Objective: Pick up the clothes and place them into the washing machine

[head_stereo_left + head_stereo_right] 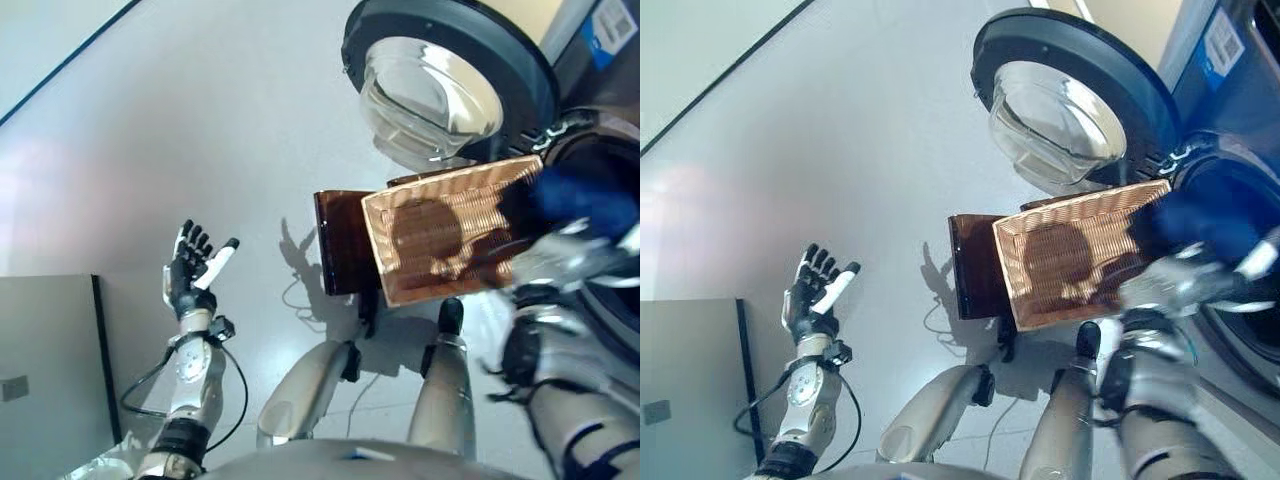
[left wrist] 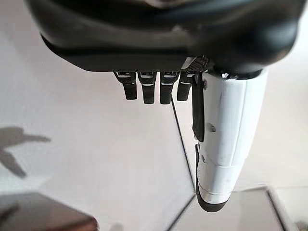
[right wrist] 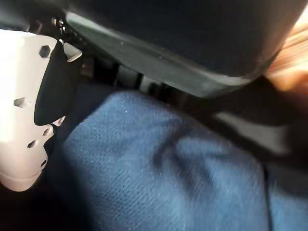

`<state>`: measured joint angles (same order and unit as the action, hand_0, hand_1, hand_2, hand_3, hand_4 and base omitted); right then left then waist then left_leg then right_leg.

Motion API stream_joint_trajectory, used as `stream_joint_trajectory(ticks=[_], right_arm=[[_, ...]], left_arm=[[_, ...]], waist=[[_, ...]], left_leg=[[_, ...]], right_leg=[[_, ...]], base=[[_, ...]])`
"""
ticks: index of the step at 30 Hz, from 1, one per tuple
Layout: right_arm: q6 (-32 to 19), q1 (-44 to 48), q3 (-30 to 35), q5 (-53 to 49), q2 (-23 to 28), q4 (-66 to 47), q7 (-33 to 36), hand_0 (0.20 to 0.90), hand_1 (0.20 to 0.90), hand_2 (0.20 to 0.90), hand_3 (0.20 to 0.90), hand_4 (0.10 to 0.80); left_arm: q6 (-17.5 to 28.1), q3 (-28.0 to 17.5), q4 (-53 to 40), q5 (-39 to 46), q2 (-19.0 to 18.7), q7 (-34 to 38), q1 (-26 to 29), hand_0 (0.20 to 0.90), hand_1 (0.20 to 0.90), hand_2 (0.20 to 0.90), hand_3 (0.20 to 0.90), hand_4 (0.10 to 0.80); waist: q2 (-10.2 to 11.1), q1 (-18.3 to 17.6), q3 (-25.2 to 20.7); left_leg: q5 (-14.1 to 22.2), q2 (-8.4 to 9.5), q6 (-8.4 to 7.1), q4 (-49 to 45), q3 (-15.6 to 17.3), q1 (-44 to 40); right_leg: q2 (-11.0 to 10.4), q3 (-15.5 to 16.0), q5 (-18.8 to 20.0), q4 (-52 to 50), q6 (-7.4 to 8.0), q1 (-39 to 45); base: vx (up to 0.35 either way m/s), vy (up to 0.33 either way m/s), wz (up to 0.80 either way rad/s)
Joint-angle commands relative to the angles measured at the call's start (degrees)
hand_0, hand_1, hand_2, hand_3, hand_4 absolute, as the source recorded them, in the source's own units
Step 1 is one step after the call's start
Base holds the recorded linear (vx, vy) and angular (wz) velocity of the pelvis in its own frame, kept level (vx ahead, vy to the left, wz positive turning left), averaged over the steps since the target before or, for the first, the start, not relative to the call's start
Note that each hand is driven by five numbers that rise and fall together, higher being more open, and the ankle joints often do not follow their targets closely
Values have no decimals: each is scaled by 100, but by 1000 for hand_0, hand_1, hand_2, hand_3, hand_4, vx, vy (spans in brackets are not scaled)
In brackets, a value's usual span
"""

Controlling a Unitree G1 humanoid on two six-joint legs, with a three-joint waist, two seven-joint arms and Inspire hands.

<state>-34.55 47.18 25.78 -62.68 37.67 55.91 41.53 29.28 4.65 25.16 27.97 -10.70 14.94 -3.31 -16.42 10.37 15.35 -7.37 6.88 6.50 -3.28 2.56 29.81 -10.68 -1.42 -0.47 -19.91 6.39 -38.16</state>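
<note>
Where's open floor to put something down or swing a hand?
Open: floor between left hand and brown stool, up to the washer door. Crowded: right hand, blue cloth and wicker basket bunch at the drum opening.

- Cloth: dark blue fabric with a fine, matt knit texture.
- Basket: woven wicker, light tan, with a ribbed, rough surface.
- Stand: dark brown and glossy, apparently lacquered wood.
- Door: clear glass bowl with bright reflections, set in a dark, smooth plastic ring.
- Floor: pale grey, smooth, with a soft sheen.
- Left hand: matt black fingers; the thumb bears a smooth white plastic cover.
</note>
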Motion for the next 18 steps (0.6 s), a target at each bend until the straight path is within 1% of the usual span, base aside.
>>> stream_joint_trajectory(ticks=[1,2,4,5,6,7,9,10,11,12,14,18], right_arm=[[-745,715,-1117,1336,1612,-836,-477,200,200,200,200,300],[-688,737,-1190,1308,1631,-791,-568,900,900,900,900,800],[-593,626,-1266,1221,1525,-706,-776,900,900,900,900,800],[-527,488,-1224,1152,1198,-581,-903,900,900,900,900,800],[-528,460,-1207,1133,1177,-589,-931,900,900,900,900,800],[-393,309,-1151,1101,912,-287,-1037,900,900,900,900,800],[-360,252,-1120,1066,810,-135,-1099,900,900,900,900,800],[-299,174,-1100,964,628,62,-1218,900,900,900,900,800],[-301,170,-1100,948,629,73,-1236,900,900,900,900,800],[-247,53,-1115,852,319,275,-1377,900,900,900,900,800],[-191,-15,-1155,747,80,583,-1492,900,900,900,900,800],[-163,-263,-1131,520,-583,743,-1701,900,900,900,900,800]], left_arm=[[564,-329,-114,55,-492,32,118,900,900,900,900,800],[543,-338,-109,71,-475,28,132,900,900,900,900,800],[537,-364,-32,140,-430,16,164,900,900,900,900,800],[514,-356,78,196,-373,5,204,900,900,900,900,800],[519,-364,95,202,-388,-4,200,900,900,900,900,800],[499,-388,172,234,-326,-39,218,900,900,900,900,800],[508,-407,188,275,-316,-79,207,900,900,900,900,800],[510,-420,210,277,-289,-90,211,900,900,900,900,800],[510,-419,211,278,-293,-92,207,900,900,900,900,800],[508,-432,201,293,-271,-112,212,900,900,900,900,800],[485,-434,240,286,-252,-127,234,900,900,900,900,800],[474,-417,285,277,-169,-128,254,900,900,900,900,800]], waist=[[316,-15,-428],[294,-44,-407],[303,-84,-390],[278,-93,-364],[297,-98,-375],[265,-86,-358],[272,-78,-367],[253,-76,-348],[261,-75,-357],[251,-68,-336],[254,-42,-322],[309,-61,-305]], left_leg=[[594,24,-601,-425,-163,380],[553,16,-597,-434,-143,404],[612,0,-603,-478,-124,409],[576,-11,-594,-505,-105,441],[628,-10,-598,-516,-107,422],[590,-21,-590,-535,-88,445],[640,-23,-595,-546,-93,424],[591,-35,-595,-547,-89,443],[635,-30,-598,-549,-94,424],[634,-48,-603,-552,-96,418],[624,-51,-598,-559,-106,414],[612,-82,-599,-559,-113,381]], right_leg=[[-263,37,189,1005,-145,771],[-244,17,224,972,-155,722],[-222,-9,168,894,-169,693],[-190,-13,201,860,-189,643],[-191,-15,152,842,-188,658],[-175,-18,185,836,-199,643],[-171,-24,131,821,-204,660],[-160,-20,167,819,-215,645],[-165,-19,122,811,-213,661],[-148,-14,105,793,-221,664],[-129,-7,94,769,-232,667],[-109,14,66,733,-246,689]], base=[[-31,8,-9],[17,2,-6],[-17,-7,-5],[-15,-13,-5],[-40,-13,-8],[-11,-7,-7],[-11,-7,-7],[19,-8,-6],[-22,-14,-5],[3,-18,-4],[0,0,0],[0,0,0]])
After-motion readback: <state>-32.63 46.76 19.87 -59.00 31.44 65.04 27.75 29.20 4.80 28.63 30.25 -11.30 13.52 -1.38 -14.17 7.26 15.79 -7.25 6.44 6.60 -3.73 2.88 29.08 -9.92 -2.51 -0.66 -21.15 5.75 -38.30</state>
